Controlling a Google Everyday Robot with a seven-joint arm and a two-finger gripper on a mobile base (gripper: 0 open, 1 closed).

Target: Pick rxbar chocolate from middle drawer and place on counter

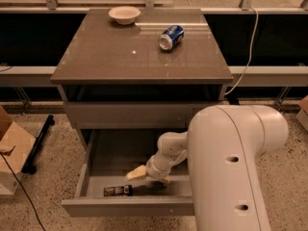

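Observation:
The middle drawer (96, 165) is pulled open below the counter (110, 57). The rxbar chocolate (118, 190), a flat black wrapper with white lettering, lies on the drawer floor near the front wall, left of centre. My gripper (139, 173) is down inside the drawer, just above and to the right of the bar, its pale fingers (136, 172) pointing mostly down. It is not touching the bar. My white arm (231, 162) fills the lower right and hides the drawer's right side.
A blue soda can (171, 36) lies on its side on the counter, with a pale bowl (124, 14) at the back. A closed drawer front (130, 114) sits above the open one. A cardboard box (12, 150) and a dark bar stand on the floor at left.

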